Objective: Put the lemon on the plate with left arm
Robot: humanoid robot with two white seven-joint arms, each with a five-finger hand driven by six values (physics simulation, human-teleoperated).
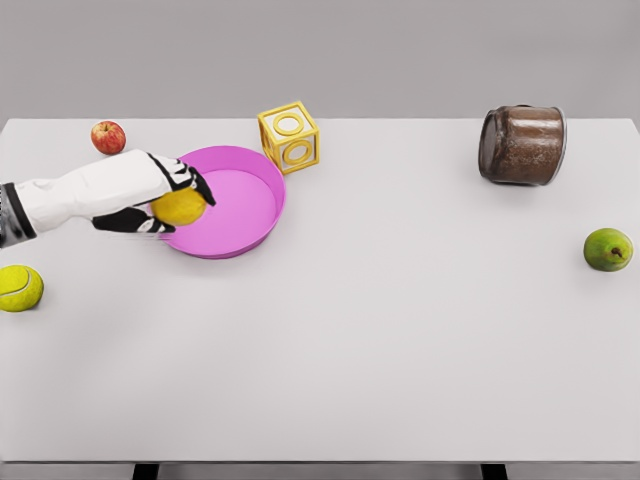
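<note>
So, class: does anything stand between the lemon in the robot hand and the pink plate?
Nothing visible does. The left robot hand holds the lemon right at the plate rim.

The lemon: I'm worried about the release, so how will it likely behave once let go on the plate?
The lemon, held in the left hand at the pink plate's left edge, looks rounded and smooth, so it may roll. The plate's raised rim would probably stop it. It looks firm, unlikely to deform.
</note>
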